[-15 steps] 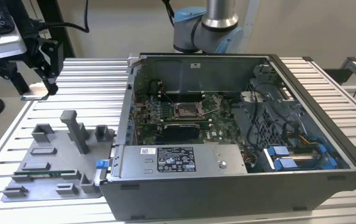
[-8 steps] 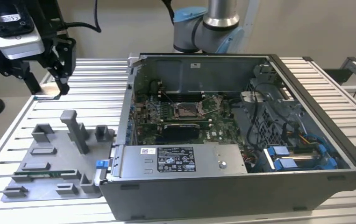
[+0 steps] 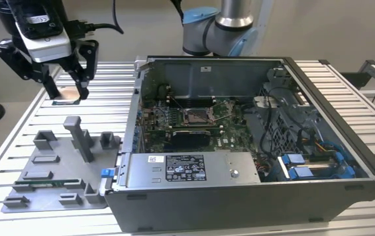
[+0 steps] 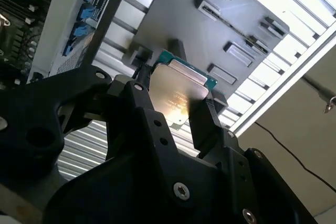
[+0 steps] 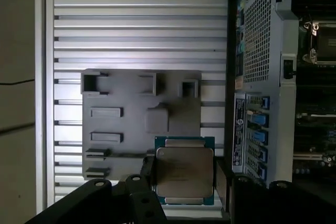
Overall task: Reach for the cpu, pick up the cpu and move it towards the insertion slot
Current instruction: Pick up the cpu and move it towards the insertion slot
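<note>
Currently gripper (image 3: 68,92) pinches cpu (image 5: 184,175) between black fingers (image 4: 205,124), raised above grey fixture tray (image 3: 56,196), well left of insertion slot (image 3: 197,115) inside open computer case (image 3: 253,196).

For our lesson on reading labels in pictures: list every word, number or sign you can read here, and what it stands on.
Black-and-white label on the silver metal cover: print too small to read.
Small white sticker beside it: too small to read.
Silvery square cpu gripped in the black pincer: faint marks, unreadable.
So nothing can be quoted.
</note>
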You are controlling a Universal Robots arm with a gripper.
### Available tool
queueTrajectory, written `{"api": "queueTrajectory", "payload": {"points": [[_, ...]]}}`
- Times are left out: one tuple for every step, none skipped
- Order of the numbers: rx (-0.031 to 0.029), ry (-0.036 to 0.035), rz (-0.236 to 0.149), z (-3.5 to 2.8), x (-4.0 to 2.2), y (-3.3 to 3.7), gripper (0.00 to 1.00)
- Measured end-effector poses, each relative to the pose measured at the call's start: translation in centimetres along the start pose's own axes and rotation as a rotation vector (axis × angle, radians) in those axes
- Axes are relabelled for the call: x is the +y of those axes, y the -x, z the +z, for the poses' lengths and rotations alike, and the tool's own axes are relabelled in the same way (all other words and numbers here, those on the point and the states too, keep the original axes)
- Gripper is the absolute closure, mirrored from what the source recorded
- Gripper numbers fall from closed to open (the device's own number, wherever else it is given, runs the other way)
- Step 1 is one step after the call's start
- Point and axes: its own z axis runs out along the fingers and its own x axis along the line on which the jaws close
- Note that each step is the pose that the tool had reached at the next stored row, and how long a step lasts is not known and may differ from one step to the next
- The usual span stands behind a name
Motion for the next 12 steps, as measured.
{"api": "queueTrajectory", "payload": {"points": [[0.0004, -0.0001, 0.0, -0.01, 0.0, 0.36, 1.0], [0.0007, 0.0, 0.0, 0.0, 0.01, 0.72, 1.0], [0.0012, 0.0, 0.0, -0.01, 0.01, 1.1, 1.0], [0.0016, 0.0, 0.0, -0.01, 0.01, 1.5, 1.0], [0.002, 0.0, 0.0, -0.02, 0.02, 1.88, 1.0], [0.0025, 0.0, 0.0, -0.02, 0.02, 2.22, 1.0], [0.0029, -0.0001, 0.0, -0.03, 0.02, 2.6, 1.0], [0.0032, 0.0, 0.0, -0.03, 0.03, 2.98, 1.0], [0.0036, 0.0, 0.0, -0.03, 0.03, 3.36, 1.0], [0.004, 0.0, 0.0, -0.03, 0.03, 3.7, 1.0], [0.0044, 0.0, 0.0, -0.04, 0.03, 4.08, 1.0], [0.0048, -0.0001, 0.0, -0.04, 0.04, 4.45, 1.0]]}}
